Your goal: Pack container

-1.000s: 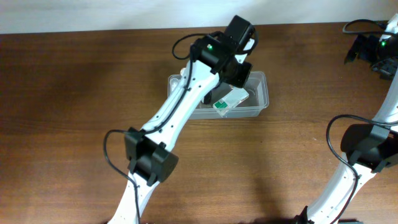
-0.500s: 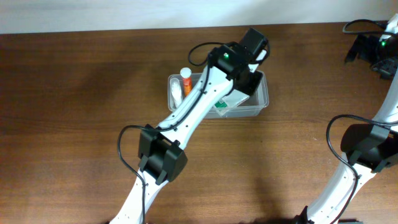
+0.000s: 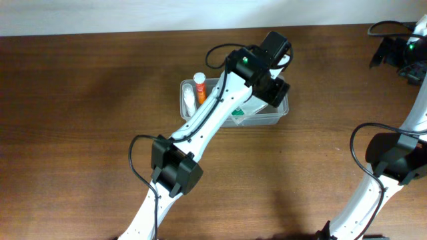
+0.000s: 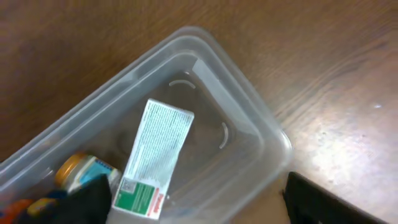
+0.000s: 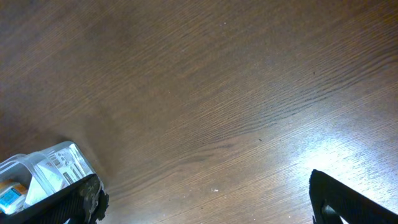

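One container [image 4: 273,134] is in view, with one white box [image 4: 158,149] in it. At least two bottles [image 4: 84,173] show, lower left.

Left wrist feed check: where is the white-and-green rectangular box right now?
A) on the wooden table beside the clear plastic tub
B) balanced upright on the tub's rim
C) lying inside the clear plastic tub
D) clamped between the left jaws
C: the white-and-green rectangular box lies label-up on the floor of the clear plastic rectangular tub, inside its walls, with nothing gripping it.
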